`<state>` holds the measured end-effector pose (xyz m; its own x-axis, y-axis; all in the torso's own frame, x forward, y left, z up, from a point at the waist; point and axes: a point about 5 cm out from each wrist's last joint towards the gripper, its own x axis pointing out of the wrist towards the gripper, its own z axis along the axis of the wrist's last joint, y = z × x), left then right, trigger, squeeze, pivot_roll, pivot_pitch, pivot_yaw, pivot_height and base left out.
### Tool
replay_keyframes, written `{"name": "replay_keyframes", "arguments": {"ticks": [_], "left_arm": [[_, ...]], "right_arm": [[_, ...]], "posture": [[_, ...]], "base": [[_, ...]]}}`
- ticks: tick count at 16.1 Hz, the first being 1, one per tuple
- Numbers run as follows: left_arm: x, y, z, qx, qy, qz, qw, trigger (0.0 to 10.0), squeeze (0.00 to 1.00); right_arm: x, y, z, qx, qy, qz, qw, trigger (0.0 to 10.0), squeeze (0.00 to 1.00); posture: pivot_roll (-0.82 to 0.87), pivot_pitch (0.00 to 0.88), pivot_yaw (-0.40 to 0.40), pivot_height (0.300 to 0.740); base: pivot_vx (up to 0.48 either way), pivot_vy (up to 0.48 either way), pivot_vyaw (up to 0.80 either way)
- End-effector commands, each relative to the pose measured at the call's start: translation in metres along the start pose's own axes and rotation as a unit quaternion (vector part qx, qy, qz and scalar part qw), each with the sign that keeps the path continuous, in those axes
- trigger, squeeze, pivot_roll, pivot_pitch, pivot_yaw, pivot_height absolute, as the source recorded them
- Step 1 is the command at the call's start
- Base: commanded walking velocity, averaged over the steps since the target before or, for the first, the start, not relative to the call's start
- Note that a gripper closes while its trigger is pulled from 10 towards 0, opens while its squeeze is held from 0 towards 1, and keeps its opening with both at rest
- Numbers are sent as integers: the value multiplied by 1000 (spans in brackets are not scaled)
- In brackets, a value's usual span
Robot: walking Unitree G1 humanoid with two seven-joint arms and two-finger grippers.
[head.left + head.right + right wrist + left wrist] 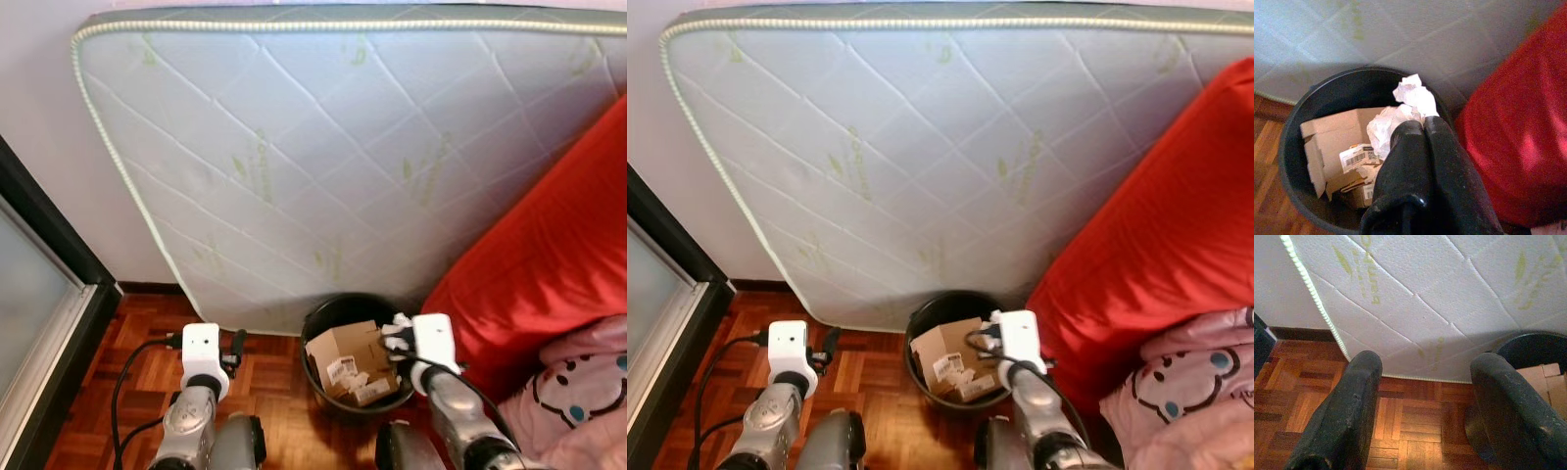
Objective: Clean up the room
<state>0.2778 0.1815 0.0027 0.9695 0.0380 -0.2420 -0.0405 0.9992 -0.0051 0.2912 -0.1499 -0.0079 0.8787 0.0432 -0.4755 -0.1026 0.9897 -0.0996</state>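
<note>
My right gripper [1422, 128] hangs over the black bin [1298, 110], shut on a crumpled wad of white paper [1411, 98] that sticks out past its fingertips. Inside the bin lies a brown cardboard box [1334, 134] with barcode labels. In the head views the bin [331, 311] stands on the wood floor at the foot of a leaning mattress, with the right gripper [397, 338] above its right rim. My left gripper [1425, 382] is open with nothing between its fingers, low over the parquet to the left of the bin [1533, 345].
A white quilted mattress [343, 147] leans against the wall behind the bin. A red cushion or sofa [549, 255] rises close on the right, with a pink plush blanket [578, 382] below it. A dark door frame [49, 245] borders the left.
</note>
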Motion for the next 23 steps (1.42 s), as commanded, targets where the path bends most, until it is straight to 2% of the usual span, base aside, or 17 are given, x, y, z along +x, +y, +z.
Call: {"name": "replay_keyframes", "arguments": {"ticks": [1,5,11,12,13,14,23], "left_arm": [[-3,-1,-4,-4,7,-3,1000,10000,0],[-4,-2,-2,-6,-6,-9,1000,10000,0],[-8,-6,1,1,-30,-23,999,10000,0],[-9,-6,1,0,-31,-23,999,10000,0],[-9,-6,1,0,-30,-24,999,10000,0],[-9,-6,0,0,-30,-23,999,10000,0],[-9,-7,0,0,-23,-27,999,10000,0]], "right_arm": [[4,5,10,-2,-6,11,1000,10000,0],[10,9,31,17,-37,15,999,10000,0],[15,-4,52,26,-54,-16,998,10000,0],[15,-5,53,24,-57,-17,998,10000,502],[15,-6,54,20,-58,-20,998,10000,867],[15,-5,54,18,-60,-18,998,10000,1000],[14,-4,47,-11,-50,-11,999,10000,1000]], "posture": [[26,152,-9,617],[37,176,-5,617],[54,221,-3,617],[55,223,-3,617],[57,229,-3,617],[59,229,-3,617],[61,217,-3,617]], "base": [[0,0,0],[0,0,0],[0,0,0],[0,0,0],[0,0,0],[0,0,0],[0,0,0]]}}
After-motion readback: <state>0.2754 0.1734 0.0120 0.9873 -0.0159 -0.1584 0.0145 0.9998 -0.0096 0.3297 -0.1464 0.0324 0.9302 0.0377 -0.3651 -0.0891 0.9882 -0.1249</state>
